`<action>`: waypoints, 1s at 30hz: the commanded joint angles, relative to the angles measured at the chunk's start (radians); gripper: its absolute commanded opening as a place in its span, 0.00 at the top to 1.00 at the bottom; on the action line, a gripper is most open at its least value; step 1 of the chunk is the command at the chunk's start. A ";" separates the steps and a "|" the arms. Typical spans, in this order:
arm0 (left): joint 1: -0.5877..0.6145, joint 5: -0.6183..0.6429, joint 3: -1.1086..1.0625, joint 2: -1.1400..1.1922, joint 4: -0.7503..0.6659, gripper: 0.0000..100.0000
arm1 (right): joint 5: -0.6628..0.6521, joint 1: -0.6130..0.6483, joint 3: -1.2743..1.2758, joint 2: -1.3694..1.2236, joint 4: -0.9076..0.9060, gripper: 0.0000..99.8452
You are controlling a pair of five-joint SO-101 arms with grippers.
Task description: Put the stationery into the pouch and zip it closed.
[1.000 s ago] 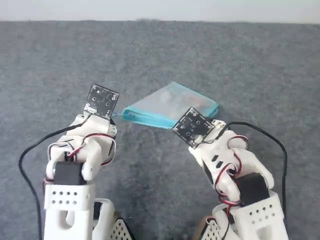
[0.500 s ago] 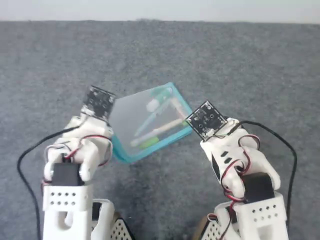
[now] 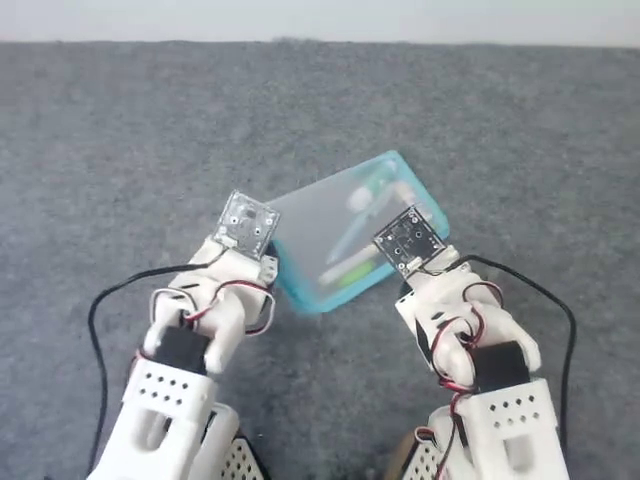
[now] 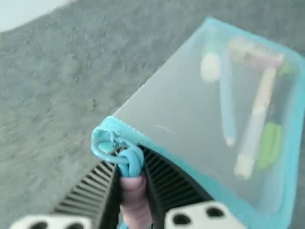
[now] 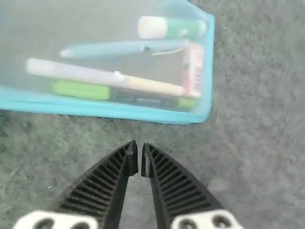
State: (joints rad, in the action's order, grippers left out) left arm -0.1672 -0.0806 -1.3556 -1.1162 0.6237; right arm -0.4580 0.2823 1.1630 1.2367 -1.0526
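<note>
The translucent pouch (image 3: 340,225) with blue edging lies flat on the grey mat between the two arms. Through its wall I see a glue stick (image 5: 171,27), a blue pen (image 5: 119,47), a cream marker (image 5: 100,76) and a green highlighter (image 5: 81,89). My left gripper (image 4: 128,167) is at the pouch's near left corner, shut on the blue zipper pull (image 4: 121,152). My right gripper (image 5: 138,153) is shut with nothing in it, a little short of the pouch's long blue edge (image 5: 109,110) and apart from it.
Grey carpet-like mat (image 3: 500,130) covers the table all around the pouch. A pale wall strip (image 3: 320,20) runs along the far edge. Black cables (image 3: 95,330) trail beside both arm bases.
The pouch, held up edge-on a second ago, now lies flat and has slid to the right. My left arm moved right with the pouch's corner. The right gripper now sits just short of the pouch's near edge.
</note>
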 commanded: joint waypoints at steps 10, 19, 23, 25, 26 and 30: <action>-0.034 0.064 -0.039 0.235 -0.358 0.87 | 0.026 0.002 0.127 0.022 0.136 0.99; 0.040 0.083 0.124 0.555 -0.404 0.80 | 0.057 0.002 0.141 0.016 0.150 0.99; 0.048 0.078 0.105 0.517 -0.397 0.75 | 0.060 0.002 0.141 0.016 0.150 0.99; 0.049 0.083 0.079 0.463 -0.397 0.75 | 0.060 0.002 0.141 0.016 0.150 0.99; 0.049 0.084 0.062 0.433 -0.397 0.75 | 0.061 0.002 0.141 0.016 0.150 0.99; 0.049 0.086 -0.013 0.282 -0.396 0.75 | 0.063 0.002 0.141 0.016 0.151 0.99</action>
State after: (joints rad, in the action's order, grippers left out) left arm -0.1227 0.0054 -1.3495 -0.7050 0.2447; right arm -0.4074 0.2823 1.3088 1.2367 -0.9252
